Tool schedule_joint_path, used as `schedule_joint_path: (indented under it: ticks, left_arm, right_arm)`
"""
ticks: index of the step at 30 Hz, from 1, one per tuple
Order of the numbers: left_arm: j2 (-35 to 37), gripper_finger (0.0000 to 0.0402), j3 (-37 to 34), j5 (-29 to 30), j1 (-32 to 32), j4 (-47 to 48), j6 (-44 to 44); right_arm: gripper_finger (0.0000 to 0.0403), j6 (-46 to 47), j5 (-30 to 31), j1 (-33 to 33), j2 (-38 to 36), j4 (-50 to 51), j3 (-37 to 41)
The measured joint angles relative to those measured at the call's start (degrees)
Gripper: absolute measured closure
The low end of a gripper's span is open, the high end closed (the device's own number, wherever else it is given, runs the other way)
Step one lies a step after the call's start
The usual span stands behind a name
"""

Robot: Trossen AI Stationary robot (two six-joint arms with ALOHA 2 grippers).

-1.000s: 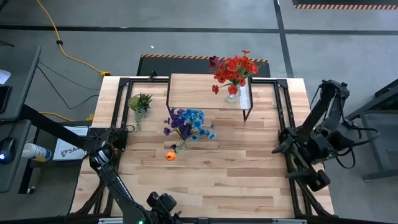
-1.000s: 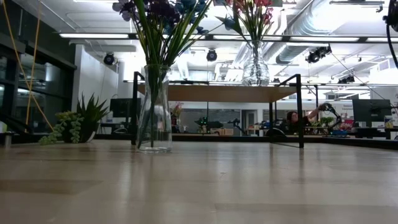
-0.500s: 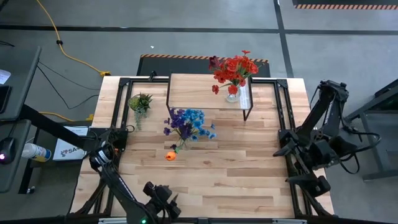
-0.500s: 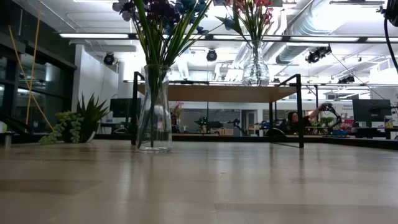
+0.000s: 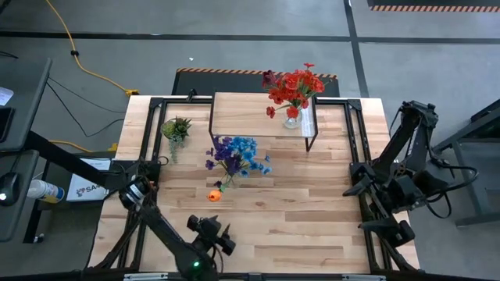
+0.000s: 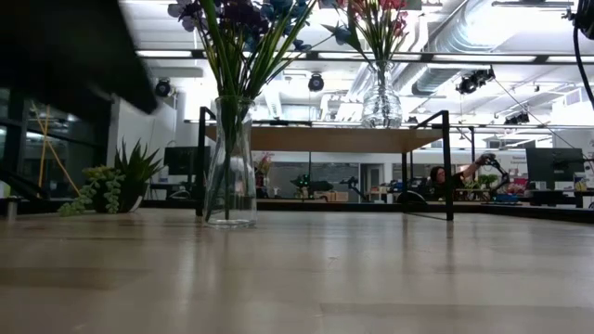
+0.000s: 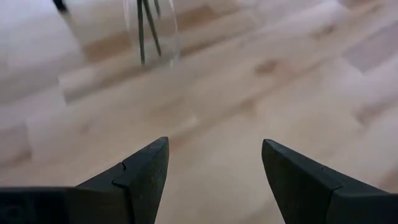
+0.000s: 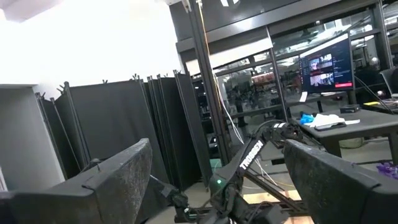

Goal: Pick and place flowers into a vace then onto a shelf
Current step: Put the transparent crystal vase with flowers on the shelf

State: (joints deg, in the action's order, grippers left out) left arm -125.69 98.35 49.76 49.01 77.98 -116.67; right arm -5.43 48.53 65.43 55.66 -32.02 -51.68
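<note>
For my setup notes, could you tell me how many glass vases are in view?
2: one vase with red flowers stands on the shelf; the other, with blue and purple flowers, stands on the table.

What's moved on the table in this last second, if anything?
The left end effector came in from the near edge toward the vase of blue and purple flowers, open and empty. The right end effector shifted slightly beside the table. The red flowers on the shelf stayed put.

A light wood-plank tabletop (image 5: 297,226) carries the shelf (image 5: 250,109) at its far edge, a clear glass vase (image 6: 230,167) of blue and purple flowers (image 5: 234,153) with an orange bloom, and a small green spiky plant (image 5: 176,128). On the shelf a second vase (image 5: 292,119) of red flowers (image 5: 295,87) is set.
</note>
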Motion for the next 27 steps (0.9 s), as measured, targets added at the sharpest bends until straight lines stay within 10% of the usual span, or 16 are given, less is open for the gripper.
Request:
schedule_joint_path:
  ticks: [8,27]
  left_arm:
    - [0.0,0.011,-0.01,1.09,-5.3,0.03,6.87]
    - [0.37,0.011,5.88,-23.51,-5.88,0.55,15.59]
  right_arm:
    - [0.0052,0.42,-0.85,0.88,0.0,0.01,0.0]
    - [0.0052,-0.85,-0.45,3.26,0.0,-0.01,0.0]
